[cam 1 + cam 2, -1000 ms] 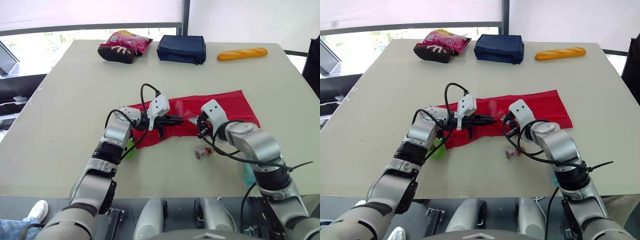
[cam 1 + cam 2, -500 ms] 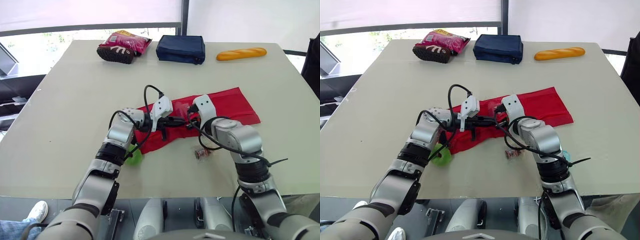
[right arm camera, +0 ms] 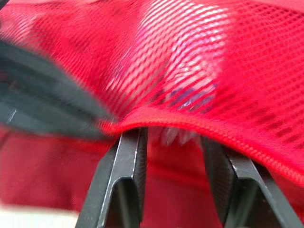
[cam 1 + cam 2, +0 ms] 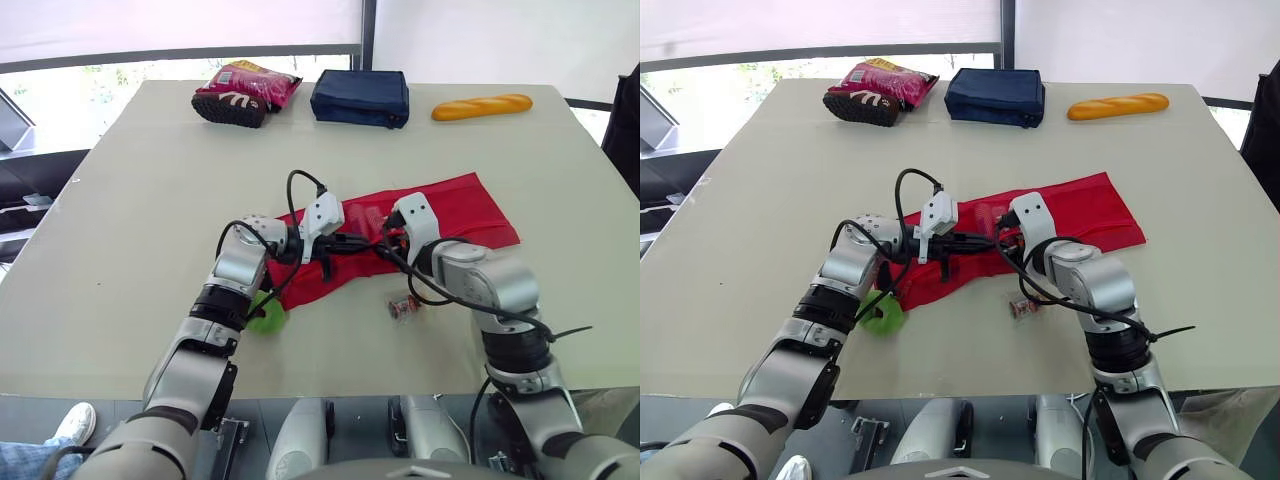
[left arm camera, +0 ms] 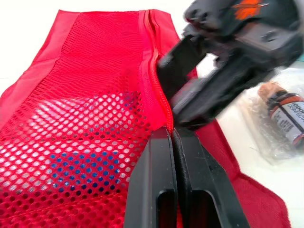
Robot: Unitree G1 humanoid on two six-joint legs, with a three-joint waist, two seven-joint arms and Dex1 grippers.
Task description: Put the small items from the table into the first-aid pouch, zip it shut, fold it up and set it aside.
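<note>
The red mesh first-aid pouch (image 4: 450,215) lies flat at the table's middle, with several items visible through its mesh (image 5: 80,137). My left gripper (image 4: 362,241) is shut on the pouch's zipper edge (image 5: 159,85). My right gripper (image 4: 387,243) stands open right against the left gripper's tips, its fingers (image 3: 128,161) just under the zipper edge (image 3: 199,126). A small wrapped bottle (image 4: 405,305) lies on the table beside the pouch's near edge. A green item (image 4: 266,316) sits by my left forearm.
At the table's far side lie a pink snack bag (image 4: 245,88), a navy pouch (image 4: 361,97) and a toy baguette (image 4: 484,106). Open table (image 4: 150,200) spreads to the left of the pouch.
My right gripper has moved left across the pouch and now meets the left gripper at the zipper edge. The left gripper has kept its hold and barely moved.
</note>
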